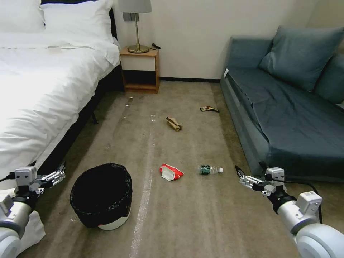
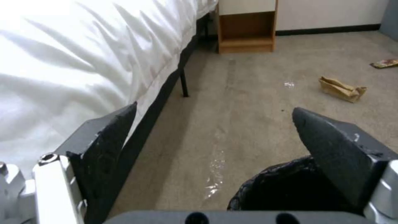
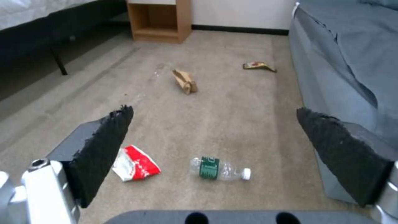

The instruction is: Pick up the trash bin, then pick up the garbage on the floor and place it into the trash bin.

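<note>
The trash bin (image 1: pixel 101 196), white with a black bag over its rim, stands on the carpet at the lower left; its bag edge (image 2: pixel 286 186) shows under my left gripper. The garbage lies scattered: a red-and-white packet (image 1: pixel 170 172) (image 3: pixel 136 163), a clear bottle with a green label (image 1: pixel 209 170) (image 3: pixel 219 168), a crumpled brown paper bag (image 1: pixel 174 123) (image 2: pixel 341 89) (image 3: pixel 185 81) and a dark wrapper (image 1: pixel 209 109) (image 2: pixel 385 63) (image 3: pixel 258 66). My left gripper (image 1: pixel 61 171) (image 2: pixel 213 113) hangs open left of the bin, holding nothing. My right gripper (image 1: pixel 239 173) (image 3: pixel 215 113) is open, right of the bottle.
A white bed (image 1: pixel 43 89) runs along the left, its dark frame close to my left arm. A blue-grey sofa (image 1: pixel 286 118) lines the right side. A wooden nightstand (image 1: pixel 140 70) with a lamp stands at the far wall. Open carpet lies between bed and sofa.
</note>
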